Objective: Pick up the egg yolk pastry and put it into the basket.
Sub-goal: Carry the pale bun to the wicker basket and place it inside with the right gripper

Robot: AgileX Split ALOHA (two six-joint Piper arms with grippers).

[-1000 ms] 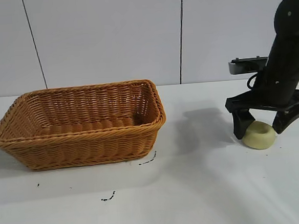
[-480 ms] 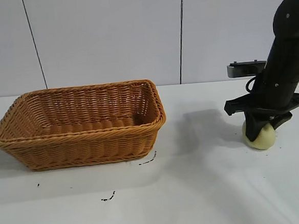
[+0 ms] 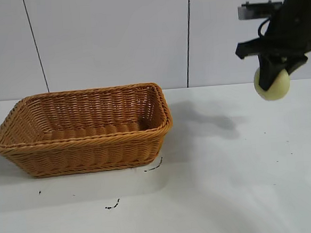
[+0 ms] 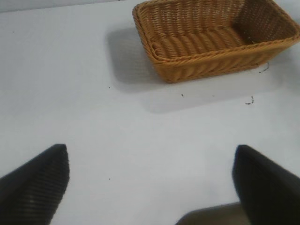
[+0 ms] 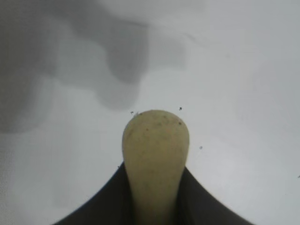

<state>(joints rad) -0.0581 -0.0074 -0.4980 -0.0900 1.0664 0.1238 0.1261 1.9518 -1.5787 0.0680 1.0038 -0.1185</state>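
Observation:
My right gripper (image 3: 273, 75) is shut on the pale yellow egg yolk pastry (image 3: 273, 84) and holds it high above the white table at the right of the exterior view. In the right wrist view the pastry (image 5: 155, 154) is squeezed between the two dark fingers (image 5: 108, 201). The orange-brown wicker basket (image 3: 83, 148) stands on the table at the left, well apart from the pastry. It also shows in the left wrist view (image 4: 211, 56). My left gripper (image 4: 151, 180) is open and empty over bare table, out of the exterior view.
Small dark marks (image 3: 112, 206) lie on the table in front of the basket. The pastry and arm cast a shadow (image 3: 209, 120) on the table between basket and gripper.
My right gripper closed on the pastry on the table, then lifted it well up off the surface. The basket has not moved.

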